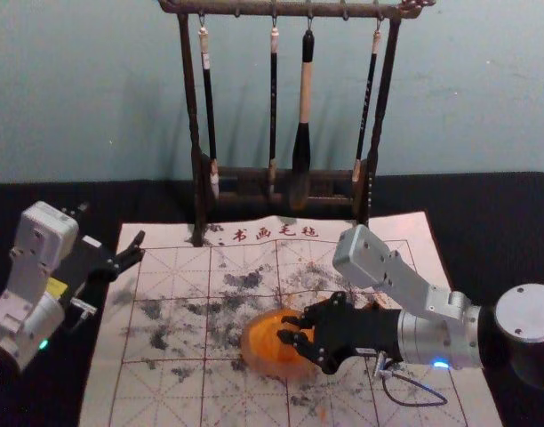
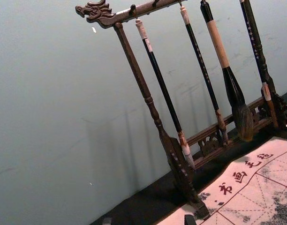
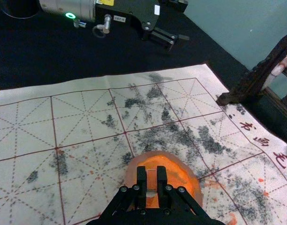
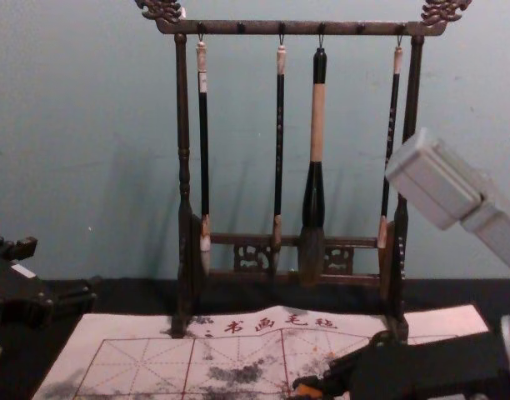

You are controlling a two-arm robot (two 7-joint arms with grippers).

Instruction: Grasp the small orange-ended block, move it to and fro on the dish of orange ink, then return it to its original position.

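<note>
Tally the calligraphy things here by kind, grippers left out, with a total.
Long-handled hanging calligraphy brushes: 4
Dark carved wooden brush rack: 1
Round dish of orange ink: 1
Small orange-ended block: 1
White red-gridded writing mat: 1
Total: 8

Here's the right gripper, reaching in from the desk's right side, fingers clamped! Left gripper hovers towards the left edge, fingers wide.

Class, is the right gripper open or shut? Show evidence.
The right gripper is shut on the block: the right wrist view shows fingers against both sides.
</note>
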